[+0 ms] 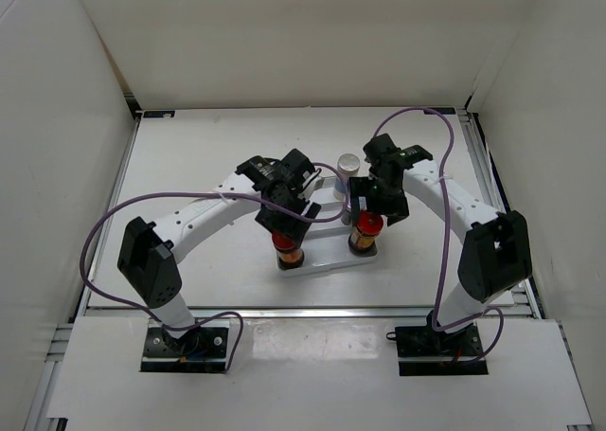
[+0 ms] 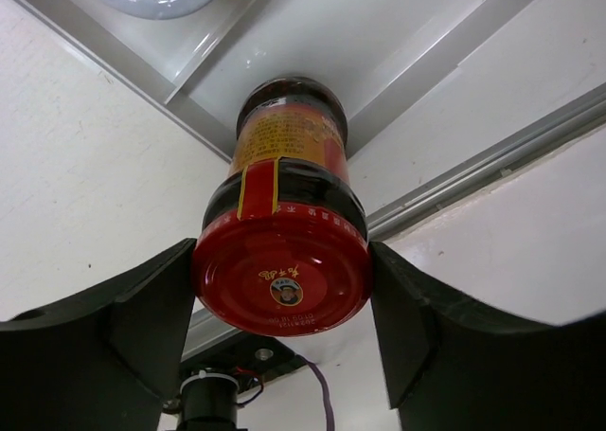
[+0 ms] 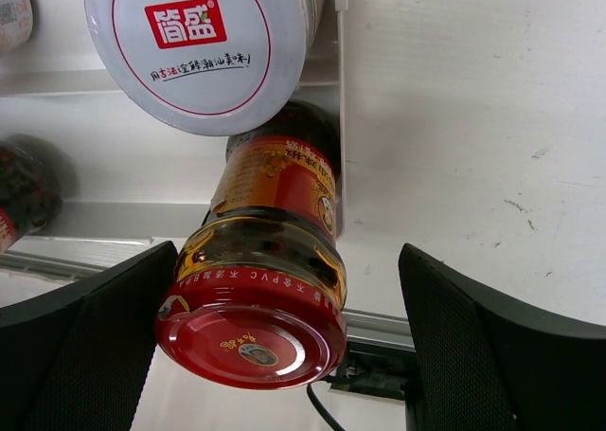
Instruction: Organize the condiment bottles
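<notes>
A red-capped brown jar (image 2: 281,270) stands in the white ridged tray (image 2: 312,33), and my left gripper (image 2: 281,298) is opening around its cap, one finger on each side. From above, this jar (image 1: 287,249) sits at the tray's near left under the left gripper (image 1: 287,224). My right gripper (image 3: 284,298) stands open around a second red-capped jar (image 3: 251,327); there is a clear gap on the right finger's side. That jar (image 1: 366,230) is at the tray's near right, below the right gripper (image 1: 371,208). Behind it stands a white-lidded jar (image 3: 204,47).
A white-capped jar (image 1: 348,164) stands between the two wrists at the back of the tray (image 1: 327,262). In the right wrist view a dark jar (image 3: 24,194) shows at the left edge. White walls enclose the table; purple cables loop from both arms.
</notes>
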{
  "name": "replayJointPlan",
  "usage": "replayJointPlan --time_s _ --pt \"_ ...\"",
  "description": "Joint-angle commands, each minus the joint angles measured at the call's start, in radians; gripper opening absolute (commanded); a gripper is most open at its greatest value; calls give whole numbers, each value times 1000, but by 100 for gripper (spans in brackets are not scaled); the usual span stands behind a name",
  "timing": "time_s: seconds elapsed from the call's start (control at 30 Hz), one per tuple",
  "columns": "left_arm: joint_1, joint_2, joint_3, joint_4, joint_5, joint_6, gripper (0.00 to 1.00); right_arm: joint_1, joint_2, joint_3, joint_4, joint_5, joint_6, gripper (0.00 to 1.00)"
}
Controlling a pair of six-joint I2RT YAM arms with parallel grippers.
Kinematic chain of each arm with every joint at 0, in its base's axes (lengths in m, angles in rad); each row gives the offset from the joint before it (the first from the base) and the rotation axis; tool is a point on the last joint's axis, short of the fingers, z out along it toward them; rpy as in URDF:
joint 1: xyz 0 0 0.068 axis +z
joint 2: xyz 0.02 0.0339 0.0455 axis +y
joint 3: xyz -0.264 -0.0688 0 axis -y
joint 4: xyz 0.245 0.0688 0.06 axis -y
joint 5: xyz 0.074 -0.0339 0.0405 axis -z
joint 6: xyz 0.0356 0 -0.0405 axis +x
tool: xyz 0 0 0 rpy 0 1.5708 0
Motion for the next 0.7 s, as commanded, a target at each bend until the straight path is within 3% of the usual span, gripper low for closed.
replayJointPlan --time_s 0.0,0.07,0.33,0.67 --pt "0 -32 9 42 15 4 84 -8 -36 5 -17 17 -19 100" --pt "0 -32 9 42 -5 4 99 -8 -36 5 -17 17 -19 100" --pt "0 -52 50 33 -70 -14 99 -8 -36 60 -60 8 -37 100" --pt "0 -103 144 23 -218 -23 99 -8 -27 252 -125 -19 -37 100"
